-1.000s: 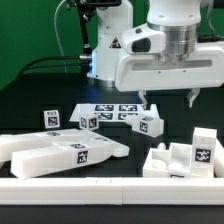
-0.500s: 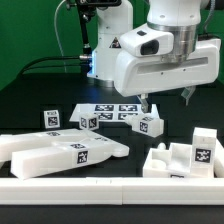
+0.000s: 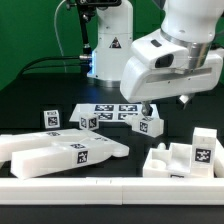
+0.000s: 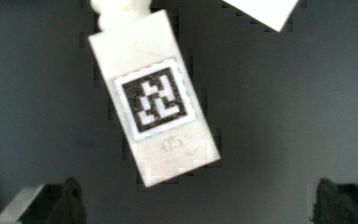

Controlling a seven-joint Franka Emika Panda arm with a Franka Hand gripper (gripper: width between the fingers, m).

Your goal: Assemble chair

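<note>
above the worktop point(image 3: 20, 118), toward three o'clock in the exterior view, the claw point(image 3: 166, 103) hangs tilted with its jaws spread wide and nothing between them. the wrist view confirms the gap, with a fingertip point(image 4: 51, 203) at either side. the chair is not yet a chair, only loose white parts. the long legs point(image 3: 60, 152) lie at eight o'clock and the slotted panel point(image 3: 178, 160) at four o'clock. a small block point(image 3: 150, 125) sits just under the claw, at four o'clock of the marker board point(image 3: 112, 110). the wrist view shows a flat tagged piece point(image 4: 158, 100) beneath the claw; whether it is that block i cannot tell. the parts look like rigid, light, matte plastic, unlikely to crush but apt to twist if pinched off-centre. i would take hold across the narrow width, on the flat parallel sides near the middle.
</note>
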